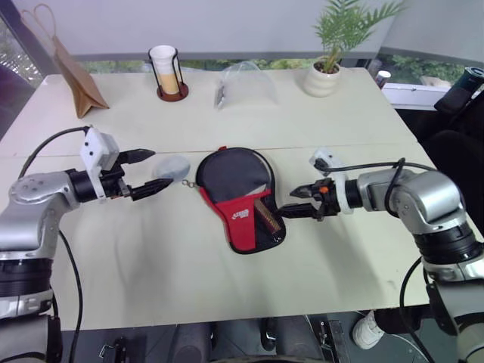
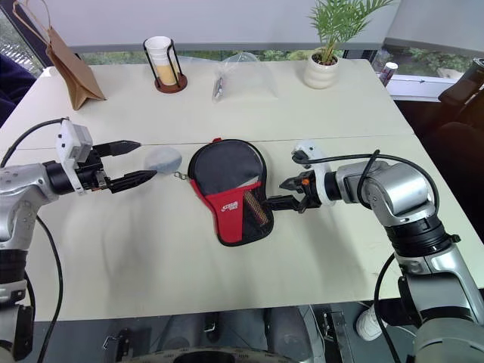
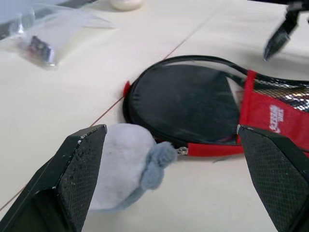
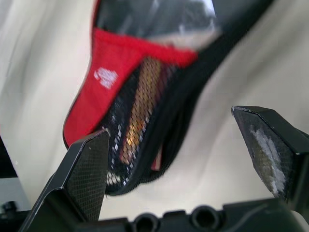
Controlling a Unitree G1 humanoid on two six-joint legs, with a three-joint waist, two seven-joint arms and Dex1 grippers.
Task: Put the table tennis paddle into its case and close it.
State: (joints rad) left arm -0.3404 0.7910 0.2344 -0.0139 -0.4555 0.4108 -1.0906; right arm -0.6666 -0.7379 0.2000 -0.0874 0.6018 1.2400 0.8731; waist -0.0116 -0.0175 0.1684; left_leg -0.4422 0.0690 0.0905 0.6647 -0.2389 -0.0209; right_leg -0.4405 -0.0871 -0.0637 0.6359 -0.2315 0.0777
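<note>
Fingers of both grippers stand spread, grasping nothing: left gripper (image 1: pixel 145 172) by the white-and-grey charm (image 1: pixel 172 167), right gripper (image 1: pixel 297 202) beside the case (image 1: pixel 236 195). With the paddle handle (image 4: pixel 136 112) visible behind the mesh, closing seems the step in hand, calling for the zip pull.

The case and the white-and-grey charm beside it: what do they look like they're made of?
The case looks like matte black woven fabric, with a red panel and a see-through mesh pocket showing the wooden handle behind it. The white-and-grey charm looks like soft, fuzzy felt or fleece; which one I cannot tell.
</note>
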